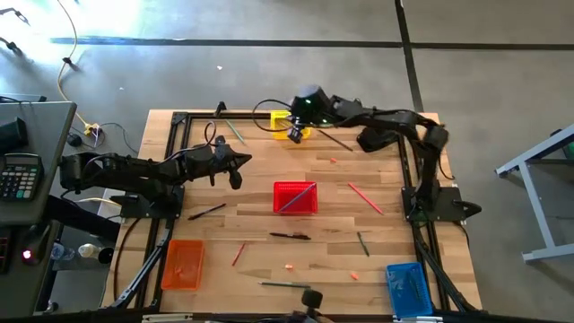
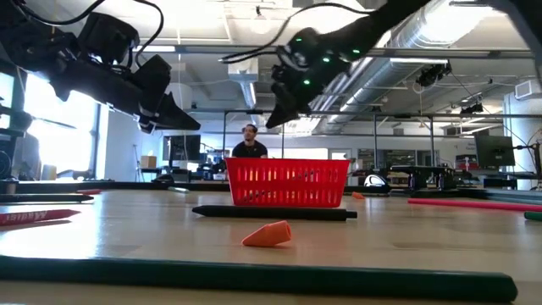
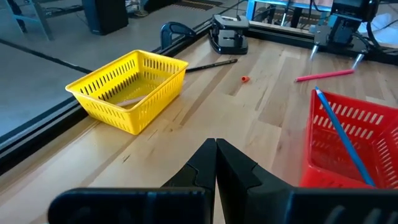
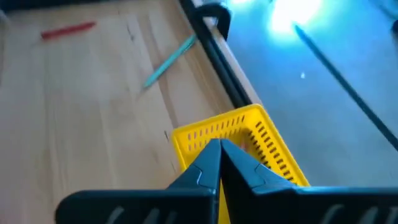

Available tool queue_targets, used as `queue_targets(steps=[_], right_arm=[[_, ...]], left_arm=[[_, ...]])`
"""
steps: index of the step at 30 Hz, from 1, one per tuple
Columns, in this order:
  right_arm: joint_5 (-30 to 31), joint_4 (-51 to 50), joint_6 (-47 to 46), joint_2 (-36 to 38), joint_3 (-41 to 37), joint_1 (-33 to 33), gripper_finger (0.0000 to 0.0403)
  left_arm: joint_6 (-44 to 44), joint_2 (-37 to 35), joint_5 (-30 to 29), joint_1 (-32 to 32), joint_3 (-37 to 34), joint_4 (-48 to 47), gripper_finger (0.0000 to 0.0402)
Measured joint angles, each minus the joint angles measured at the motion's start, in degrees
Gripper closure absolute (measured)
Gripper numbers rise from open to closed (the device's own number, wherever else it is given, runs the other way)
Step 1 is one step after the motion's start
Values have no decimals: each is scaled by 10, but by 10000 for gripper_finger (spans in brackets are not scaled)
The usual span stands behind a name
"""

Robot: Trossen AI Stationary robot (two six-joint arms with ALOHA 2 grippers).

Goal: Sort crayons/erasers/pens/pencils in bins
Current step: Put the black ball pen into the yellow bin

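Right gripper [image 1: 295,132] hovers closed and empty over the yellow bin [image 1: 289,122], left gripper [image 1: 235,170] closed and empty; pencils [image 1: 364,198], pens [image 1: 290,236] and erasers [image 1: 290,266] remain scattered, so sorting is mostly unfinished.

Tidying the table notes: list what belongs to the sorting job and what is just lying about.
Job:
yellow bin
red bin holding a blue pencil
orange bin
blue bin
black pen
eraser
right pincer, shut above the yellow bin

Lying about:
calculator
yellow cable
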State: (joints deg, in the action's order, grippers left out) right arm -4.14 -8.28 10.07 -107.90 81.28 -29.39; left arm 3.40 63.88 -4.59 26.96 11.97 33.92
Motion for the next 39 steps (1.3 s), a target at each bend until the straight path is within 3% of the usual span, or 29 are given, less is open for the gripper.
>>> queue_targets(steps=[9,16,21,39], right_arm=[[1,315,-37,154,-285,0,402],[6,442,-47,239,-424,0,402],[7,457,-45,272,-465,0,402],[7,435,-9,280,-471,2,402]], left_arm=[[19,0,20,-9,0,-31,401],[45,0,19,-34,16,-102,401],[48,0,13,-61,67,-236,401],[99,0,-26,-148,207,-583,401]])
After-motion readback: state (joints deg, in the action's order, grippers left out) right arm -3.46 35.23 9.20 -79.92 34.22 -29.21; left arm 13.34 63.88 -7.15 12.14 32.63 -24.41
